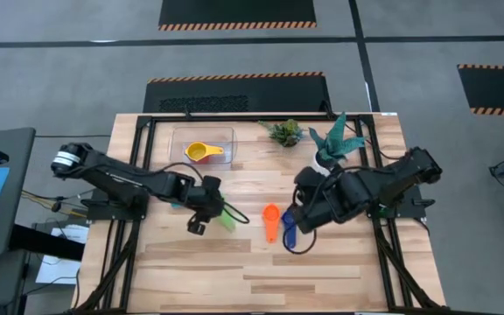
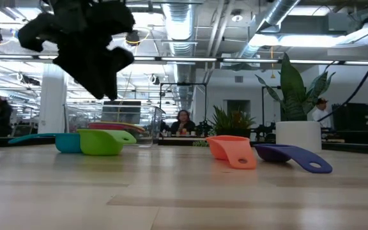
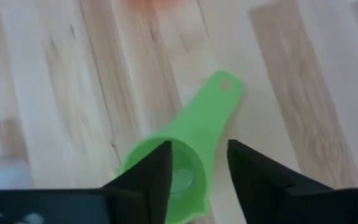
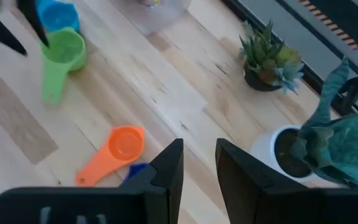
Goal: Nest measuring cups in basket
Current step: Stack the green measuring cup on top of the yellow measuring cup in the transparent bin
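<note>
Hovering over the middle of the table's left half, the left gripper (image 1: 201, 210) hangs just above the green measuring cup (image 1: 226, 216), its two dark fingers (image 3: 143, 180) parted and straddling the cup's bowl without pinching it, so the jaws look released. The green cup lies on the bare wood with its flat handle pointing away from the arm, and from table height it sits right against a light blue cup (image 2: 68, 142) on the side nearer the table's left edge. Nearer the table's centre the orange cup (image 1: 271, 220) lies with its bowl towards the far edge and its handle towards the near edge, and just beside it, on the right, the dark blue cup (image 1: 288, 229) rests on the wood. The right gripper (image 1: 301, 229) waits well above the table near that dark blue cup; its fingers (image 4: 169, 163) stand a little apart with nothing between them. Up by the far edge, left of the middle, the clear basket (image 1: 201, 135) holds the yellow cup (image 1: 203, 152), its handle aimed at the table's right side. A small green plant (image 1: 284, 132) and a white pot (image 1: 325, 158) with a tall leafy plant stand near the far edge on the right half. Beyond the table, a person (image 2: 183, 122) sits in the room behind.
</note>
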Controlling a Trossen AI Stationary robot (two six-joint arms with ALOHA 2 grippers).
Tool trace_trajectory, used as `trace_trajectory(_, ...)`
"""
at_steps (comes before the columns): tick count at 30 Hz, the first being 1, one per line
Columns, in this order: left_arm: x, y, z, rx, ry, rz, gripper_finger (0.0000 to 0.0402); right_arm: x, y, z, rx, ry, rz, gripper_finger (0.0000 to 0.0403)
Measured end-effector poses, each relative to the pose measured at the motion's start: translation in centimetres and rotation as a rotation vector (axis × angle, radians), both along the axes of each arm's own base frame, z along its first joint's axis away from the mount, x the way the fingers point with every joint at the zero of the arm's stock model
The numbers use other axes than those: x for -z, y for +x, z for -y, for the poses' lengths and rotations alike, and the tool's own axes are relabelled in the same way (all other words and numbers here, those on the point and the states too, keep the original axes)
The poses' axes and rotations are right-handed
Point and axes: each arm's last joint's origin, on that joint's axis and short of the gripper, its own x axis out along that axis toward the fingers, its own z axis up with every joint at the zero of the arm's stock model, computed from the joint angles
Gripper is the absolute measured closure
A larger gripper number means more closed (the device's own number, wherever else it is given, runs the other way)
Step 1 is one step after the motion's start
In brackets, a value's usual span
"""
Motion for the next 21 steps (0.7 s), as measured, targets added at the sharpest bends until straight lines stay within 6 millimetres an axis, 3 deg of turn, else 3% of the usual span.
trace_trajectory(8, 3.6, 0.1, 0.3, 0.002, 0.012, -0.296, 0.0219, -0.1, -0.7, -1.4, -0.022, -0.020, 0.036, 0.0285)
trace_trajectory(21, 4.5, 1.4, 0.4, -0.001, 0.044, -0.233, 0.0219, -0.1, -0.7, -1.5, -0.027, -0.019, 0.037, 0.0285)
